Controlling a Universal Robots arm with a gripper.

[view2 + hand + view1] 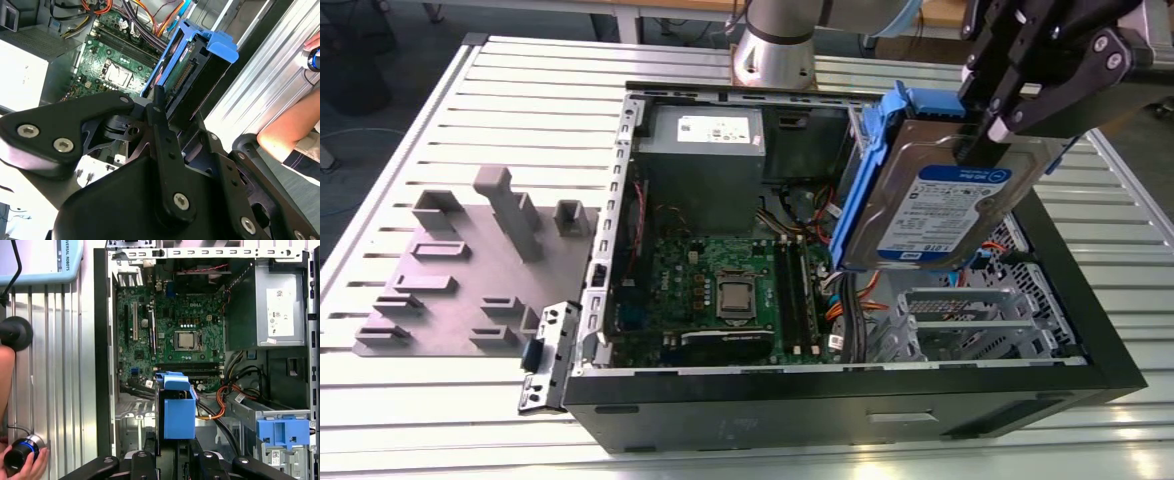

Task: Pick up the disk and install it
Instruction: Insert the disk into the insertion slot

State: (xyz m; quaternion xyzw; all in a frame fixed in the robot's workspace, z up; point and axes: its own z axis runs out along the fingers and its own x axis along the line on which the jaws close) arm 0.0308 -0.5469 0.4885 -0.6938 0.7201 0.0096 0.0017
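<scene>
The disk (937, 205), silver-grey with a white-and-blue label and blue rails, hangs tilted on edge above the right side of the open computer case (854, 385) in the exterior view. My gripper (983, 142) is shut on its upper end, one black finger just above the label. In the first wrist view the disk's blue carrier (178, 412) stands end-on between the black fingers (139, 460), above the case's metal drive cage (131, 422). The second wrist view shows the disk's connector edge and blue tab (212, 47) past the gripper (182, 131).
Inside the case lie the green motherboard (720, 290), the grey power-supply box (704, 150), cable bundles (847, 300) and another blue drive carrier (283, 433). A grey fixture plate (454, 270) sits at the exterior view's left. A person's hand (31, 464) holds a small black device beside the case.
</scene>
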